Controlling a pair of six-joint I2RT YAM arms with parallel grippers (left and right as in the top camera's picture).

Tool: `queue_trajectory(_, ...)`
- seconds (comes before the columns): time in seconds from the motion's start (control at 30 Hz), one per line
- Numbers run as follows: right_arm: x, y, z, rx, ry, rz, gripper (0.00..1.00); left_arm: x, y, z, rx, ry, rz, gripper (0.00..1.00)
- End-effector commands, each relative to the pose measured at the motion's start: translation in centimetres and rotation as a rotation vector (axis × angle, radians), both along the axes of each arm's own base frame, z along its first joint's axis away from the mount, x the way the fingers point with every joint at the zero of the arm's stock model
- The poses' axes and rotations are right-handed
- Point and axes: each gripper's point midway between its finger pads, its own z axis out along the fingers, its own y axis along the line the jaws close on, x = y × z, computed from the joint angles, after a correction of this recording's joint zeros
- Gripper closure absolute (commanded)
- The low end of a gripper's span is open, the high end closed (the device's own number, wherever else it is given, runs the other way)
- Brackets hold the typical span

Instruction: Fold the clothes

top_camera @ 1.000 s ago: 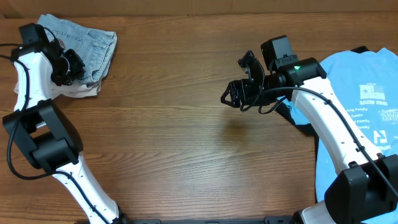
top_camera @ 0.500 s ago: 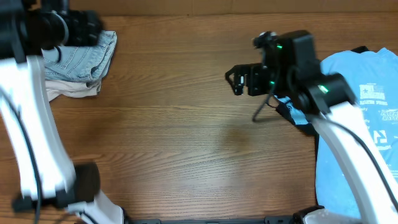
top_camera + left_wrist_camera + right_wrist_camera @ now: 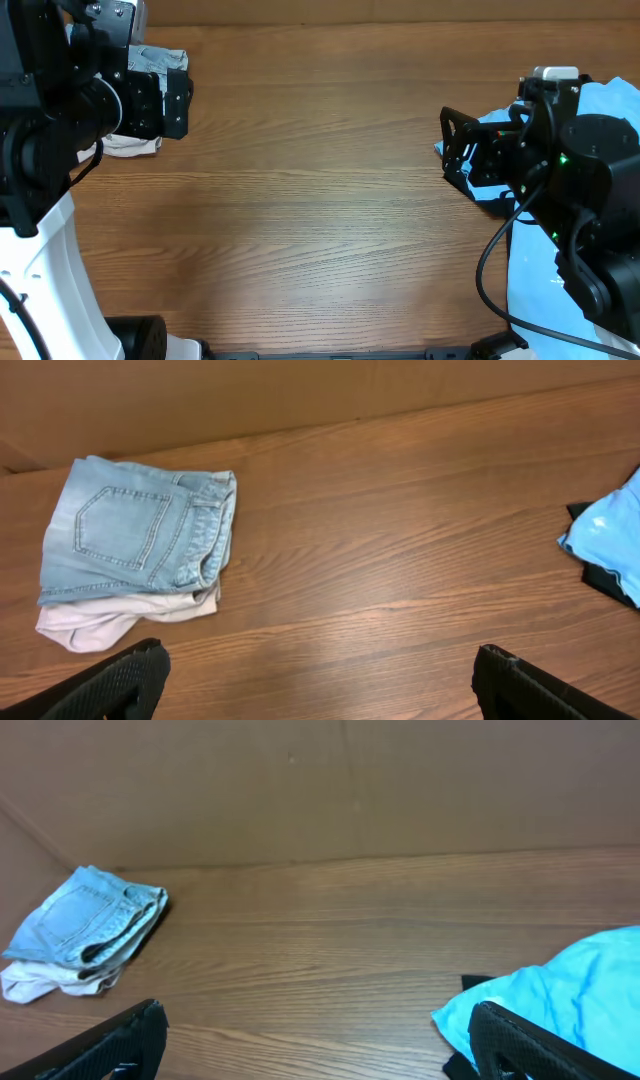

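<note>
Light-wash jeans [image 3: 135, 530] lie folded at the table's far left, back pocket up, on top of beige trousers [image 3: 95, 625]. My left gripper [image 3: 320, 658] is raised to the right of the pile, open and empty; from overhead the left gripper [image 3: 180, 105] covers most of the jeans [image 3: 160, 58]. The sky-blue printed T-shirt [image 3: 610, 100] lies at the right edge over a black garment [image 3: 480, 982]. My right gripper [image 3: 447, 148] hangs open and empty at the shirt's left edge, and in the right wrist view the T-shirt [image 3: 560, 990] shows behind its right finger.
A brown wall [image 3: 320, 790] stands behind the wooden table [image 3: 320, 200]. Bare wood stretches between the folded pile on the left and the T-shirt on the right. The left arm's white link fills the lower left corner of the overhead view.
The left gripper has opened, let go of the jeans pile and risen toward the camera. The right gripper has opened wider and drawn back right to the T-shirt's edge.
</note>
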Motion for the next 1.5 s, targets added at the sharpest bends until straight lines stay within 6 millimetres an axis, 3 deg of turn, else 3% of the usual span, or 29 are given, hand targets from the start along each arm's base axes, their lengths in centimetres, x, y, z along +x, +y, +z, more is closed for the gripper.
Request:
queue_trajectory(0.0,0.1,-0.5,0.0,-0.010,0.007,-0.027,0.00,0.4,0.1,-0.6,-0.001,0.022,0.023,0.00)
queue_trajectory(0.37,-0.8,0.3,-4.5,-0.051,0.201,0.023,0.00,0.6,0.1,-0.7,-0.001,0.026,0.023,0.00)
queue_trajectory(0.47,-0.8,0.2,-4.8,-0.063,0.211,0.023,0.00,0.6,0.1,-0.7,-0.001,0.026,0.023,0.00)
queue_trajectory(0.6,-0.1,-0.8,-2.5,-0.063,0.105,-0.033,0.00,0.6,0.1,-0.7,-0.001,0.026,0.023,0.00)
queue_trajectory(0.77,0.4,-3.4,1.0,-0.087,-0.051,-0.169,0.00,0.6,0.1,-0.7,-0.001,0.026,0.023,0.00)
queue_trajectory(0.9,0.8,-2.9,3.6,-0.171,-0.213,-0.072,0.00,0.6,0.1,-0.7,-0.001,0.026,0.023,0.00)
queue_trajectory(1.0,0.3,-2.9,3.9,-0.178,-0.292,-0.017,0.00,0.6,0.1,-0.7,-0.001,0.026,0.023,0.00)
queue_trajectory(1.33,-3.4,-6.3,-4.8,-0.165,-0.216,-0.065,0.00,0.6,0.1,-0.7,-0.001,0.026,0.023,0.00)
queue_trajectory(1.47,-4.4,-6.8,-7.5,-0.154,-0.288,-0.084,0.00,0.6,0.1,-0.7,-0.001,0.026,0.023,0.00)
